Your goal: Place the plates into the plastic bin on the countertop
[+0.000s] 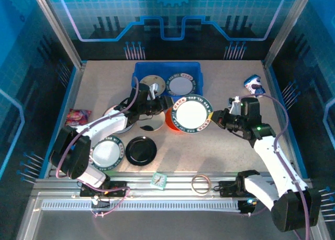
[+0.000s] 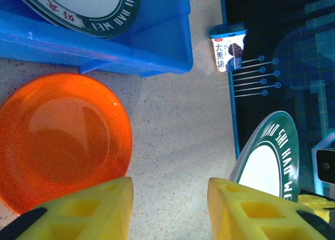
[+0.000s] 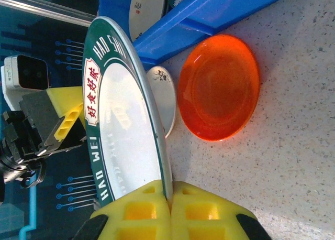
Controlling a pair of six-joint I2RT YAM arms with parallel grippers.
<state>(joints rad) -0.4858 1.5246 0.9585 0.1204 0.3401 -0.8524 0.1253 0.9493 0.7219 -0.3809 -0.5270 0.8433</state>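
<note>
left arm (image 1: 104, 124): reaches from its base at the near-left corner, forearm angled forward and in toward the middle of the table

left gripper (image 1: 155, 105): out at the end of that reach, pointing mostly sideways to the right

left fingers (image 2: 78, 208): yellow pads standing apart, a clear gap between them and nothing in it

right arm (image 1: 275, 156): comes up from the near-right base, then folds at the wrist so the front end points left

right gripper (image 1: 219, 118): jaws pressed together on the rim of the green-rimmed plate (image 3: 125, 124) - the edge sits right between the pads (image 3: 170, 206)
</note>
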